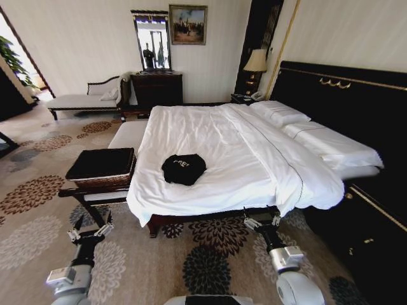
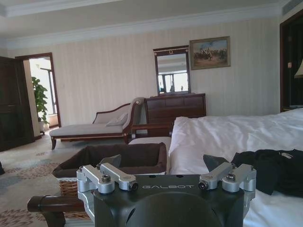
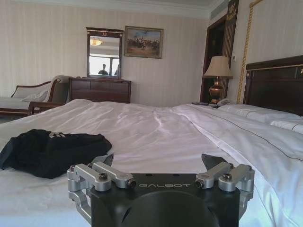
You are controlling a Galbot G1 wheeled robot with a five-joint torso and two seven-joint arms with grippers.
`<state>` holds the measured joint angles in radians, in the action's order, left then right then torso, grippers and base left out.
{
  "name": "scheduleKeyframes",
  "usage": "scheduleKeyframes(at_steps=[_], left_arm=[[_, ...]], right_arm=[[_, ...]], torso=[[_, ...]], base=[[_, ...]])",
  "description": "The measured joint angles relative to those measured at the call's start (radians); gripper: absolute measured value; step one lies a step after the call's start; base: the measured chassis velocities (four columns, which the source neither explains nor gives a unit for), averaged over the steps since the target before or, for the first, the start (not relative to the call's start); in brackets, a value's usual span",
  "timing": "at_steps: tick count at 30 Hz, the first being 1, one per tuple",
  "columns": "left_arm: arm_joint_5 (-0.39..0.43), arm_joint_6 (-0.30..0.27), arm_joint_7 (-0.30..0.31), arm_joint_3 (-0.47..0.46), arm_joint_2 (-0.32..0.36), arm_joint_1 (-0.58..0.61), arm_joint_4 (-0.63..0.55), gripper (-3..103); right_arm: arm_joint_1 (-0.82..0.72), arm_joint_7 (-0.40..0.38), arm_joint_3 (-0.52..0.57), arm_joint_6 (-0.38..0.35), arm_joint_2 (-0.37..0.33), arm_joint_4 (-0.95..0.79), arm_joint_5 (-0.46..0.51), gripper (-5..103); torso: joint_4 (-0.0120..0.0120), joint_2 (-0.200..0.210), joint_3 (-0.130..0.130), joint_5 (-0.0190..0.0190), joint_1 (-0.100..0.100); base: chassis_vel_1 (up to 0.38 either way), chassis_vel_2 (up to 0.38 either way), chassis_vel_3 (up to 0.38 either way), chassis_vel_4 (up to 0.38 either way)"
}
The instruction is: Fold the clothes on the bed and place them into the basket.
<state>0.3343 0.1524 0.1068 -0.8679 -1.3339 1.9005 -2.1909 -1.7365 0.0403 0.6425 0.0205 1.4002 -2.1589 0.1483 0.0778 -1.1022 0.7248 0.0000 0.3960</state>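
Looking down from the head camera, I see the black T-shirt [image 1: 183, 168] lying in a loose heap on the white duvet of the bed [image 1: 216, 149], near the edge closest to me and toward my left side of the mattress, with a bit of its white lettering facing up. The basket [image 1: 102, 168] sits on a dark wooden bench [image 1: 86, 194] just beside the bed's left edge, its black lining showing and nothing visible inside it. My left gripper [image 1: 91, 230] is held high over the flowered carpet [image 1: 210, 254] in front of the bench, short of the basket, with its fingers spread apart and gripping nothing; from its wrist camera I see the basket [image 2: 118, 158] straight ahead and the T-shirt [image 2: 272, 170] off on the duvet. My right gripper [image 1: 262, 220] hangs just before the bed's near edge, well apart from the T-shirt, jaws likewise parted and empty; its wrist camera looks across the duvet at the crumpled shirt [image 3: 52, 151], with the pillows [image 3: 279, 118] and tall black headboard [image 3: 274, 82] beyond. A chaise longue [image 1: 86, 98] and a dresser with a mirror [image 1: 156, 86] stand against the far wall.
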Motion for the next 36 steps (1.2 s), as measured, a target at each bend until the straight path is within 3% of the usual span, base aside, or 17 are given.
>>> scheduleKeyframes(at_steps=[36], left_arm=[[-0.001, 0.005, 0.000, 0.001, -0.002, 0.004, 0.001, 99]], right_arm=[[-0.010, 0.001, -0.002, 0.003, 0.018, -0.006, 0.011, 100]], torso=[[0.0000, 0.000, 0.000, -0.0001, 0.000]], base=[[-0.121, 0.103, 0.123, -0.104]])
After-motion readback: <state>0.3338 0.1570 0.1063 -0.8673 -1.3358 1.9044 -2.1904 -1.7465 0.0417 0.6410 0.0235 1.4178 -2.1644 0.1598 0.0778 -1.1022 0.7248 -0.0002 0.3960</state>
